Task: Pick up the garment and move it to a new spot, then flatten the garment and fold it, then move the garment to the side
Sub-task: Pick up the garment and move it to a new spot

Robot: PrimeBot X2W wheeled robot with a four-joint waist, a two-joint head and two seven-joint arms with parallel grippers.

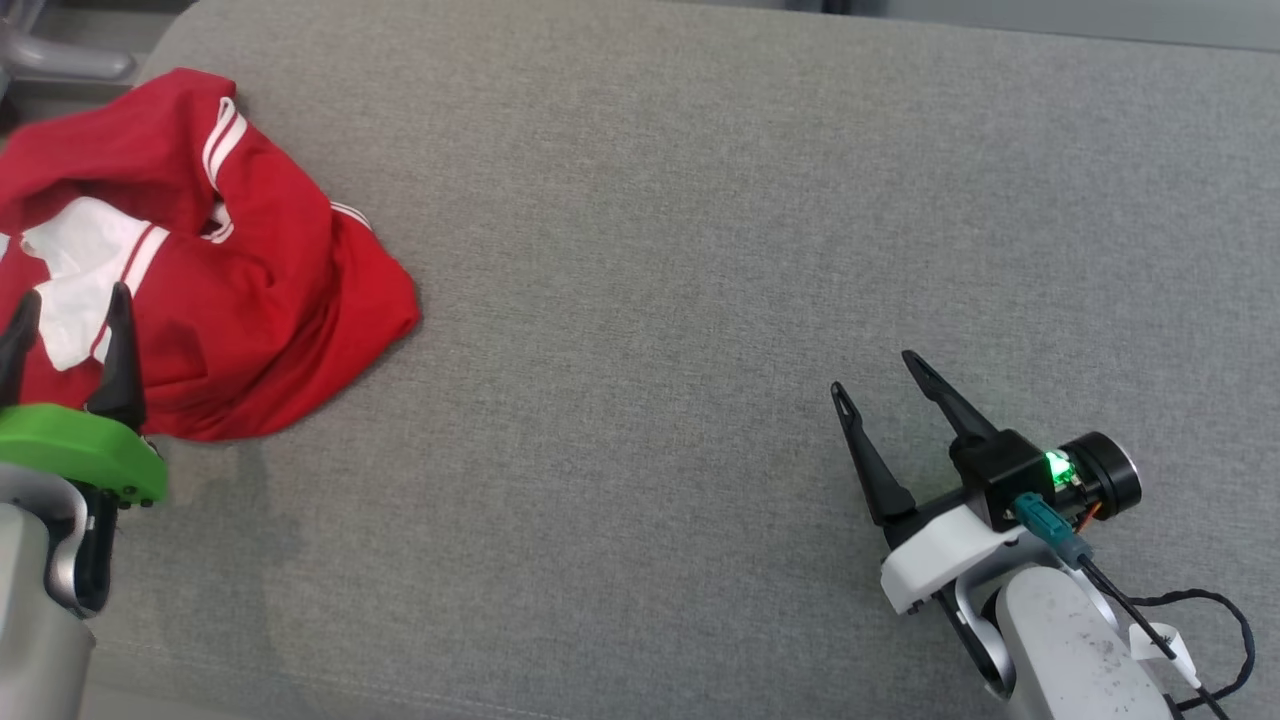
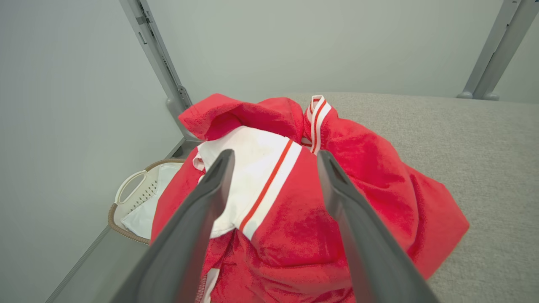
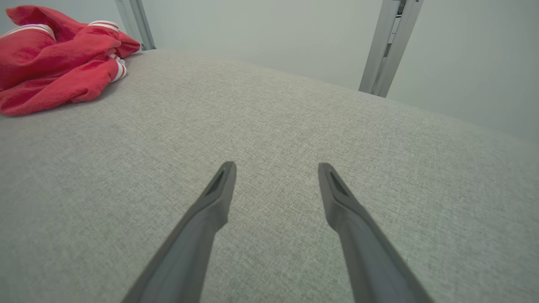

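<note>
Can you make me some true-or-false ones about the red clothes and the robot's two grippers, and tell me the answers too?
1. The garment is red with white stripes. True.
2. The right gripper is holding the garment. False: it is open over the bare grey surface, well apart from the garment.
3. The left gripper is open, with its fingers pointing at the garment. True.
4. The garment is folded neatly. False: it lies in a crumpled heap.
5. A blue bucket sits down beside the surface. False: what sits there is a white basket.
</note>
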